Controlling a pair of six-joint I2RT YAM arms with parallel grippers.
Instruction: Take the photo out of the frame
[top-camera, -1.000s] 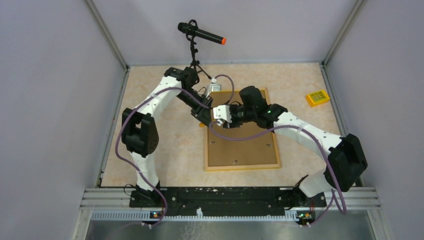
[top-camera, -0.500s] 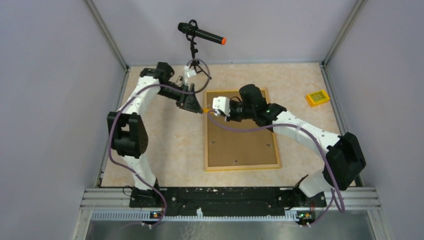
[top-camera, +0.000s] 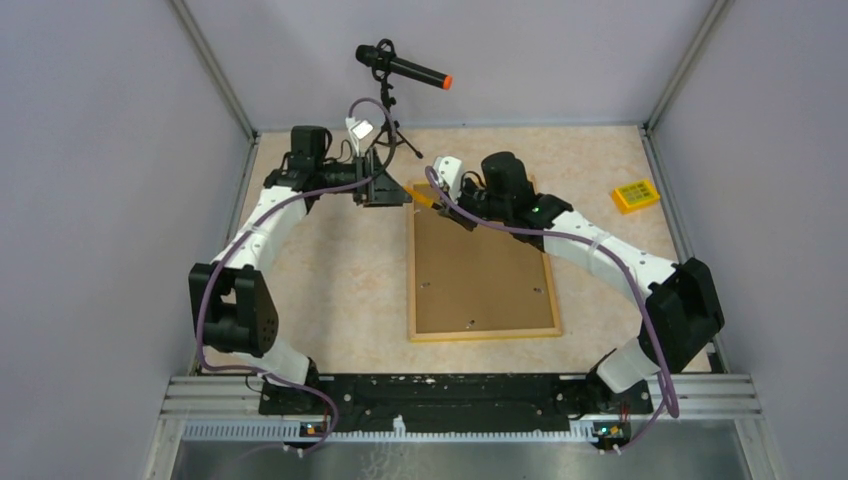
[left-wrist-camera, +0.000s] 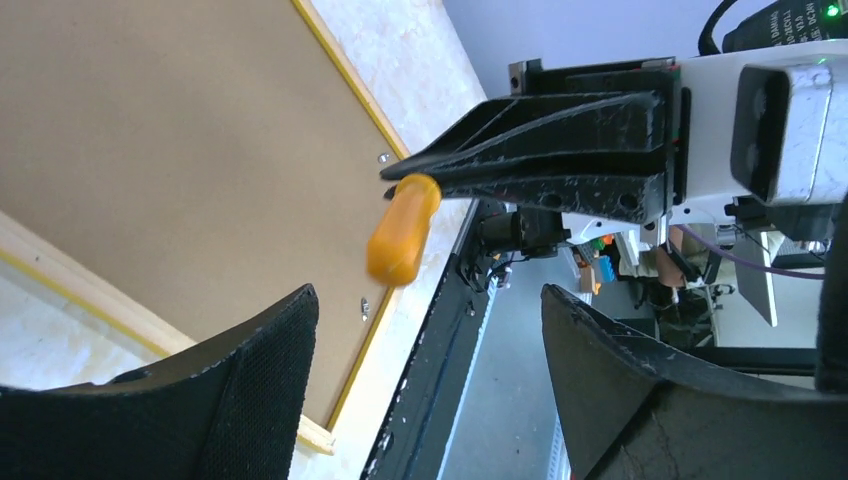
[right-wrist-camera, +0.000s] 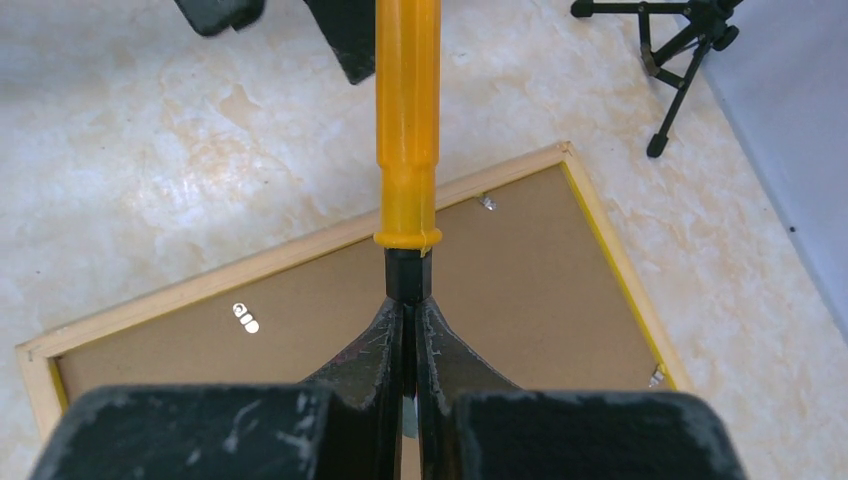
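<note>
Moved: left arm has swung back off the frame (top-camera: 483, 270) — left gripper (top-camera: 390, 190) now gapes wide, empty.
Right gripper (right-wrist-camera: 408, 303): clamped tight on the black shank of a tool (right-wrist-camera: 407, 120) — smooth orange cylindrical handle.
Frame position: flat on marbled table (top-camera: 330, 280), brown fibreboard back up, pale wood edge.

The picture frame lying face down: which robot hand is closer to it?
Right. The right hand, shut on an orange tool, hangs over the frame's far left corner; the left hand, open, is beside that corner, over the table.
</note>
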